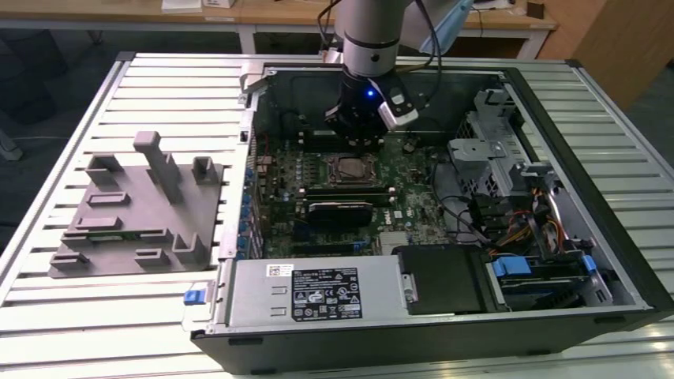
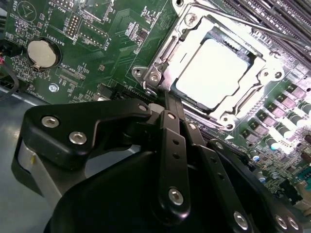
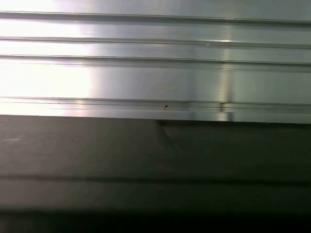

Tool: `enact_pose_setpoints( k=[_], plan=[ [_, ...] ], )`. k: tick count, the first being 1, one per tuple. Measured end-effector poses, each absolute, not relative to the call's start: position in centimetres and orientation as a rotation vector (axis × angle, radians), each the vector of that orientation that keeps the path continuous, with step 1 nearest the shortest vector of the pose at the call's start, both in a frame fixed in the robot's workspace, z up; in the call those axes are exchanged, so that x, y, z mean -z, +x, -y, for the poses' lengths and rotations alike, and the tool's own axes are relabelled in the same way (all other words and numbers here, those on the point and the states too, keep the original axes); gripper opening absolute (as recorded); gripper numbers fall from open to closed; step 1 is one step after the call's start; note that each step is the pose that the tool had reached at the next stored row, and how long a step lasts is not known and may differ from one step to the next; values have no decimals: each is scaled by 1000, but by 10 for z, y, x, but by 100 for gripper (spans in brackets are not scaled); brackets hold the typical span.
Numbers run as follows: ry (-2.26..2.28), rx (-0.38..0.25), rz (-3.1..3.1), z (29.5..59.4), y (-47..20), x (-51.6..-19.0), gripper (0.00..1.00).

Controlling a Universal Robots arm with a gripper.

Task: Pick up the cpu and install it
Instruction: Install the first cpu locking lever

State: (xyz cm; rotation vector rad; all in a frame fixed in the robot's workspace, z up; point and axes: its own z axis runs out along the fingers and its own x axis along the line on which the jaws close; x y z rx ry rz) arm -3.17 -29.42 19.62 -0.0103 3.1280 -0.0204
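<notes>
The cpu (image 2: 216,73) lies flat in the motherboard socket (image 2: 206,65), its silvery top framed by the socket's metal bracket on all sides; in the exterior view it shows as a small pale square (image 1: 350,166) near the middle of the green motherboard (image 1: 416,207). My jaws (image 2: 167,104) stand just beside the socket's corner, the two black fingers (image 2: 171,141) drawn together with no gap between them and nothing held in them. In the exterior view I hang over the open computer case (image 1: 548,312), my jaws (image 1: 364,148) just above the socket's far edge, with a blue light glowing on my wrist. A round coin battery (image 2: 42,52) sits on the motherboard, well apart from the socket. Beyond the socket lie dark memory slots (image 1: 339,192). The power supply (image 1: 316,292) fills the case's near side, and a drive cage (image 1: 532,272) sits at the exterior view's right of it. Beside the case, at the exterior view's left, a grey fixture block (image 1: 142,209) rests on the ribbed metal worktop (image 1: 106,324). The first wrist view shows ribbed metal (image 3: 155,63) above a dark band.
</notes>
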Motion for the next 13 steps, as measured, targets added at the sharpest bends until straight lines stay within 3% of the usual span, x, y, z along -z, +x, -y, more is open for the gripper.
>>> enact_pose_setpoints(
  k=[6, 13],
  plan=[
    [-10, -28, -3128, 294, -32, -196, 11],
    [-10, -31, -3128, 294, -32, -205, 11]
  ],
)
